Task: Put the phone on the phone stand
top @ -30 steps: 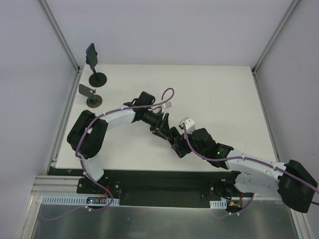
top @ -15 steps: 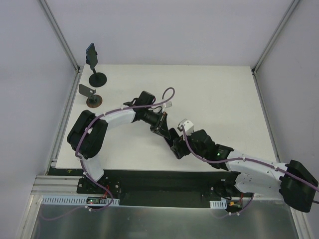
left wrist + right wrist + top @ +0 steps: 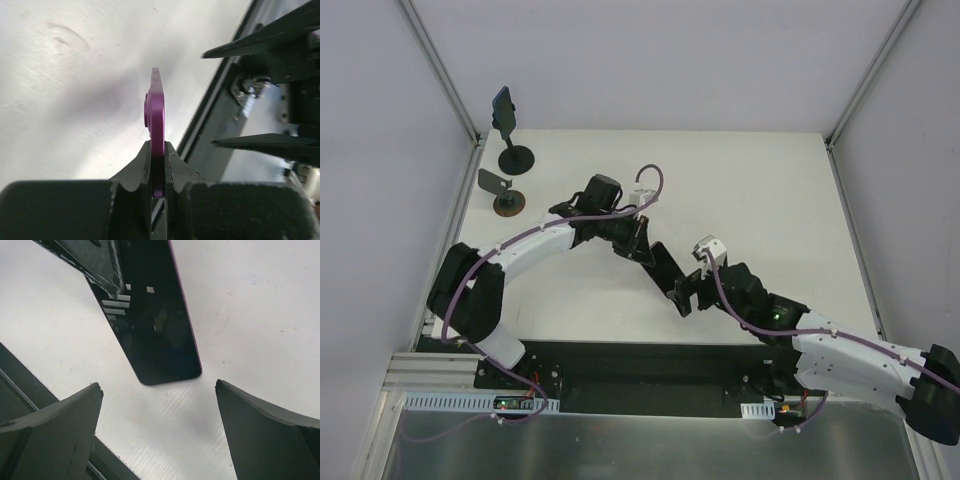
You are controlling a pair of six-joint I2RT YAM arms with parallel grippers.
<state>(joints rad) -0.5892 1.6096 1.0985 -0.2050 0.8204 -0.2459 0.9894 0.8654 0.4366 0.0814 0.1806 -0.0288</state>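
Top external view: a thin, dark, blue-edged phone [image 3: 502, 105] stands upright on the black stand [image 3: 516, 158] at the far left corner of the counter [image 3: 750, 190]. Two phones and two stands are in view. A glossy black, purple-rimmed phone [image 3: 158, 110] is pinched edge-on in the closed left claw [image 3: 157, 147] mid-counter. The brown-based stand [image 3: 508, 203] sits near the black one. The right claw [image 3: 158, 384] gapes wide, empty, facing that phone's end.

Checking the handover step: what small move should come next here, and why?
Probably draw the right claw back toward its own base. The left claw is shut on one end of the phone, while the right claw stands wide open just short of the phone's free end and grips nothing. Backing away would likely give the left claw room to carry the phone off.
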